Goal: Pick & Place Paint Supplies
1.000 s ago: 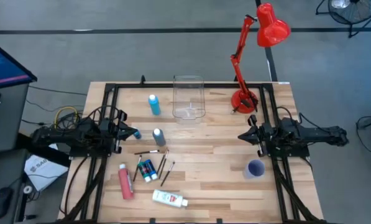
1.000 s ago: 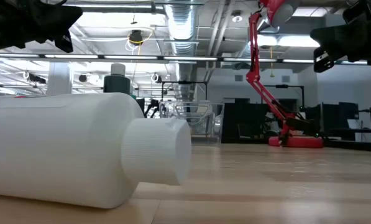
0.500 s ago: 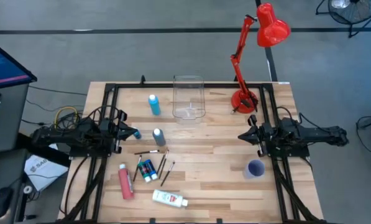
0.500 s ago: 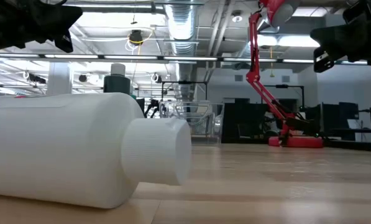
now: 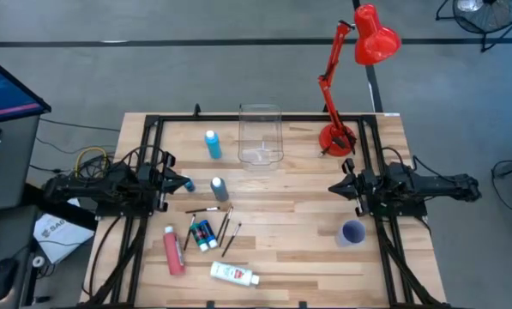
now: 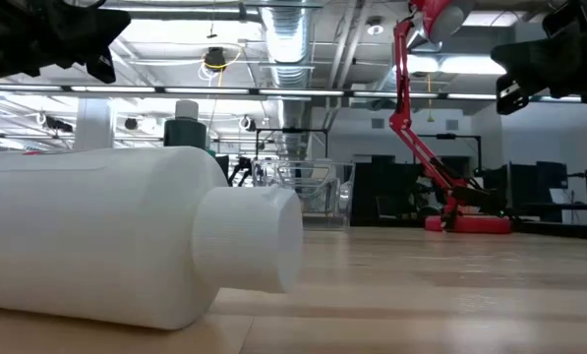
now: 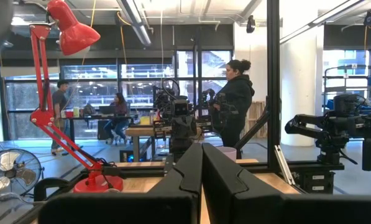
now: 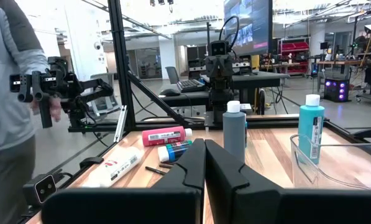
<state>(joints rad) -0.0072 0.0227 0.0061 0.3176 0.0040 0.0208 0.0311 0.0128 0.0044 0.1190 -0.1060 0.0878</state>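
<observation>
Nearest the front edge of the wooden counter (image 5: 307,257), a white plastic bottle with a ribbed white cap (image 5: 233,274) lay on its side. Just behind it lay a pink-red bottle (image 5: 173,250), small blue-green tubes (image 5: 203,234) and several thin dark paintbrushes (image 5: 228,230). A grey bottle (image 5: 219,189) stood upright farther back, and a light blue bottle (image 5: 212,143) beyond it stood beside the clear see-through box (image 5: 261,136). Over the last second nothing had shifted: no supply had been lifted, so the task appeared not yet begun. The left claw (image 5: 184,184) hung at the counter's left edge and the right claw (image 5: 334,187) at its right edge, each with fingers together and holding nothing. A small purple cup (image 5: 352,233) sat near the right arm.
</observation>
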